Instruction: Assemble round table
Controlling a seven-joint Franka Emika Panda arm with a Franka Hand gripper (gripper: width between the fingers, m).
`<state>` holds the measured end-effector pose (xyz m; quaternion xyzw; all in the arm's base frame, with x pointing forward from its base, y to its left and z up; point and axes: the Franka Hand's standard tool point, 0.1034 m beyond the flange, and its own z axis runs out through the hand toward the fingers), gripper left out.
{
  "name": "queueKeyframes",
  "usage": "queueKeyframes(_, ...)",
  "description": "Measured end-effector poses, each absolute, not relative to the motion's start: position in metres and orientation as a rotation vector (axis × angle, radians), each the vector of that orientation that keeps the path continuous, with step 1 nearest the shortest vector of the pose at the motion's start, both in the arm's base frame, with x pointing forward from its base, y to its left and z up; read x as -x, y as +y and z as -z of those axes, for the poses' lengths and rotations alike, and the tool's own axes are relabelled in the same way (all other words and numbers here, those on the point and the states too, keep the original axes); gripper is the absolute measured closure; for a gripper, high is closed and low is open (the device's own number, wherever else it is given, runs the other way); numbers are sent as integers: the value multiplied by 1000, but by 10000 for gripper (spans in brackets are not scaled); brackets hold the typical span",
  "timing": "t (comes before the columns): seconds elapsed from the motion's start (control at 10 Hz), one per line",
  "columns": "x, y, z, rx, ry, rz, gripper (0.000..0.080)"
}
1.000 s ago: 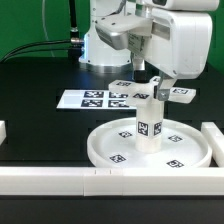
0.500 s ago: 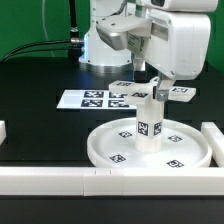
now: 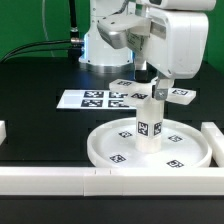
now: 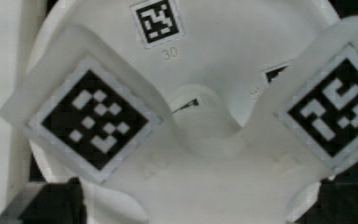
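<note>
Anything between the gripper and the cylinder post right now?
Yes, the cross-shaped piece. The open gripper sits right at the top of the post, which stands upright in the round disc; the cross-shaped piece sits at the post's top, among the fingers.

Post [image 3: 150, 122] top hides behind the fingers [image 3: 157, 84]; the cross-shaped piece [image 3: 181, 95] sits half-covered behind them; wrist view blurred, disc [image 4: 194, 40] cropped at its edges.

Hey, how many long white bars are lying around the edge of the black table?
2 visible: one long white bar along the near edge, another on the exterior view's right. A short white piece at the left may be a third.
</note>
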<state>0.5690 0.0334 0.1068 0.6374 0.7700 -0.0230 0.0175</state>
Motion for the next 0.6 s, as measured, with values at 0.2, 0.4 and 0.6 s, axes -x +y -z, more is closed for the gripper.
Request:
queueKeyframes(0.2, -568, 34, -106, -2026, 2355, 74, 150)
queueKeyframes(0.4, -567, 36, -106, -2058, 2326, 74, 150)
queueKeyframes(0.6, -566, 36, -103, -2068, 2323, 80, 150)
